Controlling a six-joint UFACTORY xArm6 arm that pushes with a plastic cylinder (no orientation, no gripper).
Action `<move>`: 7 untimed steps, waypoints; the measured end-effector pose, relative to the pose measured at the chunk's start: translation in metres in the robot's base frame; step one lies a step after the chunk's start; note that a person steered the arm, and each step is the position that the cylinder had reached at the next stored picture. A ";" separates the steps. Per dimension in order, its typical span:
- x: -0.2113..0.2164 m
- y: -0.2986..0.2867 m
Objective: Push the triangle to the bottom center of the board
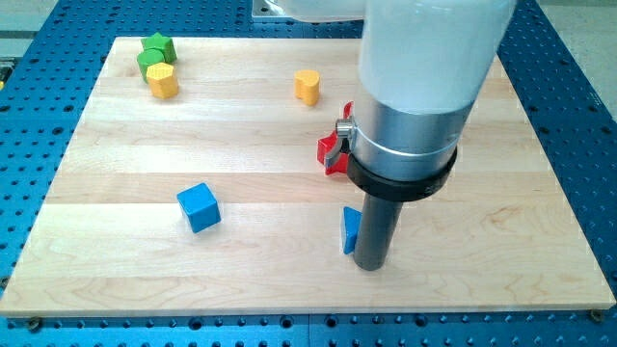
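Note:
A blue triangle block (351, 230) lies low on the wooden board (116, 280), a little right of the view's centre. My tip (370, 266) stands right against the triangle's right side, partly hiding it. The arm's white and metal body rises above and covers the board's upper right part.
A blue cube (200, 207) lies to the view's left of the triangle. A red block (333, 151) sits half hidden behind the arm. A yellow heart-like block (307, 86) is near the top centre. A green star (155, 47), a green block (148, 64) and a yellow block (163, 82) cluster top left.

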State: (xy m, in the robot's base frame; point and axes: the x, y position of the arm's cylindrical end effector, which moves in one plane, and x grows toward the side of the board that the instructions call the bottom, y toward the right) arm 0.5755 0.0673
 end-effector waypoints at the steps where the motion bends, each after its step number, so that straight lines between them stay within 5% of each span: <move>1: -0.023 0.043; 4: -0.035 -0.028; 7: -0.054 -0.021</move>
State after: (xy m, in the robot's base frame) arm 0.5217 0.0466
